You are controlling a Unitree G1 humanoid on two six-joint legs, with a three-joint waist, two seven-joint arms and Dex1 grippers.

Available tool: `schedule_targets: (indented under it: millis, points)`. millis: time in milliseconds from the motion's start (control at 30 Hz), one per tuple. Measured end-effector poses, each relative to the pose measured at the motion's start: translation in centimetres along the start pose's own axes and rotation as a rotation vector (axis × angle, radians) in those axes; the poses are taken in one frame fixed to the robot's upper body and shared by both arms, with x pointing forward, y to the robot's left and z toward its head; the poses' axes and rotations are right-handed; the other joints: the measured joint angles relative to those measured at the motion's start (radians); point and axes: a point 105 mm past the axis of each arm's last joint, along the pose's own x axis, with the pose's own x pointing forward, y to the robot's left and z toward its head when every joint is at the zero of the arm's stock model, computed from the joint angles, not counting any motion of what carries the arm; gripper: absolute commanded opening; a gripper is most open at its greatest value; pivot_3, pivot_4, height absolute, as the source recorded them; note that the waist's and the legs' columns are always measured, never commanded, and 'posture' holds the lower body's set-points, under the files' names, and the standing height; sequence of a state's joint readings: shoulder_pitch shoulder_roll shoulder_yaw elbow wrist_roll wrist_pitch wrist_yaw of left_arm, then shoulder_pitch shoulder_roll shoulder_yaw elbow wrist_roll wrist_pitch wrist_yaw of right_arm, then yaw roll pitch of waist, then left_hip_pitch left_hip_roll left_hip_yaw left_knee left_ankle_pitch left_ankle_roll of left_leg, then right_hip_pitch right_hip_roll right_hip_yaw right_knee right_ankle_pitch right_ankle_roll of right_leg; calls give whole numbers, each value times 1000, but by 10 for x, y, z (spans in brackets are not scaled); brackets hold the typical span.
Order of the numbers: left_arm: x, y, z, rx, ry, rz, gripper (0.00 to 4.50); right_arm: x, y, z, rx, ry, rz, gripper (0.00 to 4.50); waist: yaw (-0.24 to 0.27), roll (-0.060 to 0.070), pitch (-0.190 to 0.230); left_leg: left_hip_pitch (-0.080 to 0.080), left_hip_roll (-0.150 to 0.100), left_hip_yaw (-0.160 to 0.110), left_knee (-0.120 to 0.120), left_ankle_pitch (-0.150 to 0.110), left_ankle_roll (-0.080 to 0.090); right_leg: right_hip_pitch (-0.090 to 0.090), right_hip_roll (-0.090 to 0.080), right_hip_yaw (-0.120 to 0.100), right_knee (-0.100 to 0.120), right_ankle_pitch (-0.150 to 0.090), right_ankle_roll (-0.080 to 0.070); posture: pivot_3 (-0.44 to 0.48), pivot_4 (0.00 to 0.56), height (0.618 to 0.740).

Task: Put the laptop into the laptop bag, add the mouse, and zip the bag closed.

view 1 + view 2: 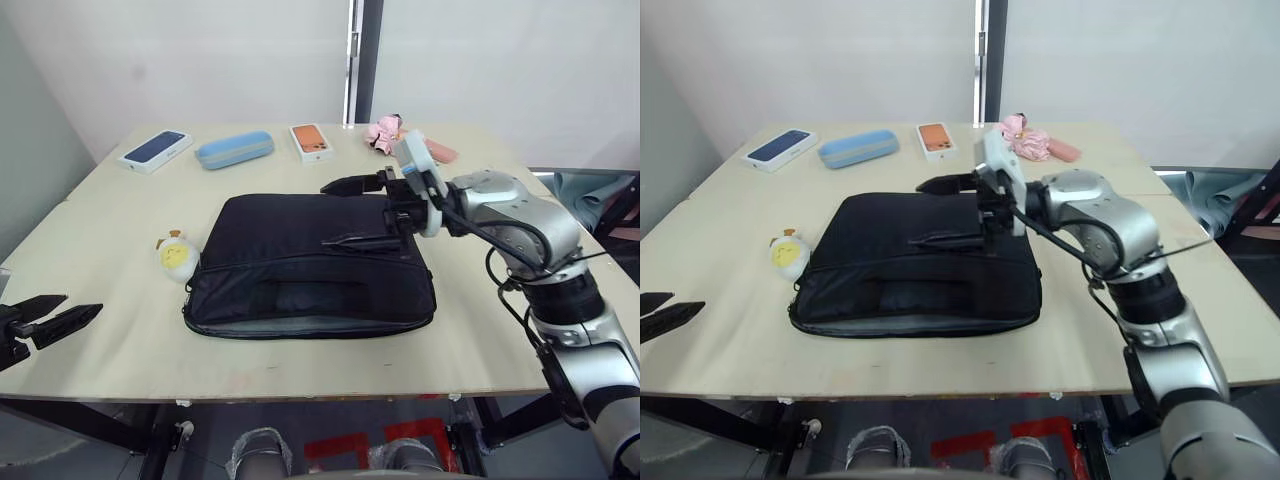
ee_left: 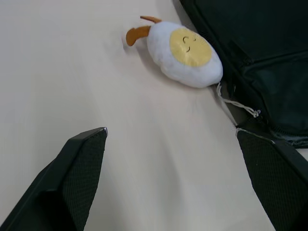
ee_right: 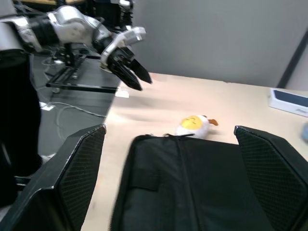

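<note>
Tabletop clutter lies behind the laptop bag (image 1: pixel 310 265); both grippers' fingers spread, empty.

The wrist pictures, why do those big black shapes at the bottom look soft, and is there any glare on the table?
Left wrist view: the end effector fingers sit too near the lens, so they blur, while the plush charm is crisp. Right wrist view: the laptop bag and the far left end effector look smeared. Left eye view: even soft light, no glare on the table, a faint shadow under the bag.
</note>
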State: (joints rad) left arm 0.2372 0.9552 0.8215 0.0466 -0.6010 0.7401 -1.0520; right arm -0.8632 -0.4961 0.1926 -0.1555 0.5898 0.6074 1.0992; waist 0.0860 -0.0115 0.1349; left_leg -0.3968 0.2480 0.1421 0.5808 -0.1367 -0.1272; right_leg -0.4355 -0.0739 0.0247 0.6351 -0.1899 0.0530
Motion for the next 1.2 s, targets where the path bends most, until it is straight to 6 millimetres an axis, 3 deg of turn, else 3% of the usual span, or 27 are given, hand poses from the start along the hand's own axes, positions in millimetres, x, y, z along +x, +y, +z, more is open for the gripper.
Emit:
schedule_targets:
  millis: [267, 367, 467, 700, 933, 1033, 1200]
  points:
    - [11, -4, 14, -4, -61, -1, 4500, 45, 1, -25, 12, -2, 34, 1993, -9, 0, 0, -3, 0, 0, 1, 0, -1, -2, 1, 0, -2, 0, 0, 0, 150, 740]
    - [13, -4, 13, -7, -58, 4, 4500, 55, -1, -49, -8, 49, 23, 785, -9, -2, -1, -3, 0, 0, 0, 0, -1, -1, 1, 0, -5, 0, 0, 0, 150, 740]
    - [15, -4, 12, -12, -54, 3, 4500, 59, -1, -73, 15, 85, 14, 25, -9, -3, -2, -3, 0, 0, 0, 0, -1, -1, 1, 0, -5, 0, 0, 0, 150, 740]
    - [18, -6, 11, -14, -46, -2, 4500, 67, 9, -152, 65, 231, -7, 25, -18, -4, -2, -3, 0, -1, 1, 0, -1, 1, 0, -1, -4, 0, 0, 0, 150, 740]
    - [20, -8, 11, -13, -38, -4, 4500, 75, 12, -164, 4, 210, -9, 25, -36, -6, -11, 3, 0, -1, 1, 0, -1, 4, 0, 0, -1, 0, -1, 0, 150, 740]
    - [21, -9, 11, -30, -40, -10, 4500, 72, 11, -169, 25, 209, -29, 25, -34, -6, -11, 14, 0, -1, -1, 0, -2, 14, 0, 0, -2, 0, -1, 0, 150, 740]
    - [33, -13, 18, -68, -71, -22, 4500, 67, 9, -172, 39, 213, -47, 25, -20, -6, -12, 16, -1, -2, -1, 0, -1, 17, -1, -1, -2, 1, -3, 0, 150, 740]
